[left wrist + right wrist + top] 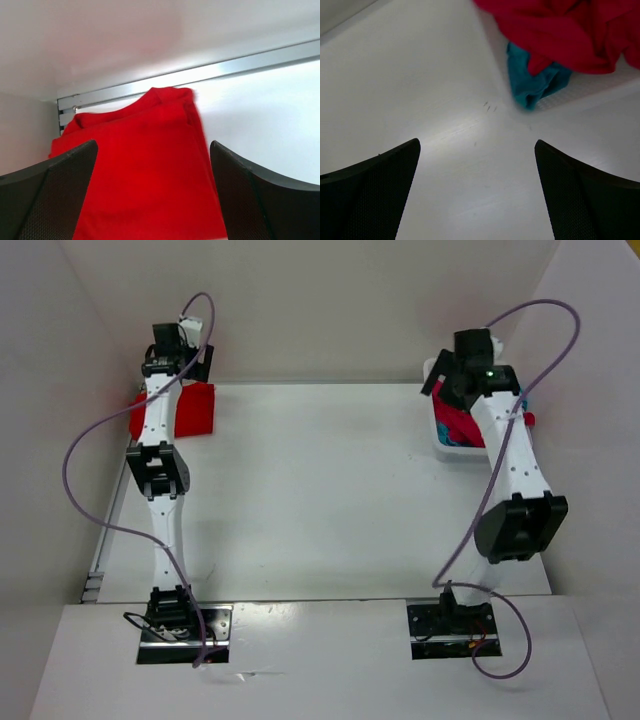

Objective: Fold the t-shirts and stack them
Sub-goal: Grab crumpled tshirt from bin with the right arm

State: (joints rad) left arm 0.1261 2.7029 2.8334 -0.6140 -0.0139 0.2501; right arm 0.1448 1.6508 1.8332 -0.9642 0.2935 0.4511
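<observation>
**One folded, two heaped**

The folded bright red cotton t-shirt (145, 170) is laid at the white table's (320, 500) far-left corner, below the wide-spread left gripper (153, 146). At its far-right edge a crimson-pink shirt (570, 30) and a teal-blue shirt (535, 82) are heaped (in a white lattice basket (438, 448)); the right gripper (477, 145) is spread wide.

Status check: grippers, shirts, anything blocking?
Left gripper open over red shirt, looks folded, far left. Right gripper open, empty, near basket; crimson shirt and teal shirt bunched in it. No obstruction seen.
</observation>
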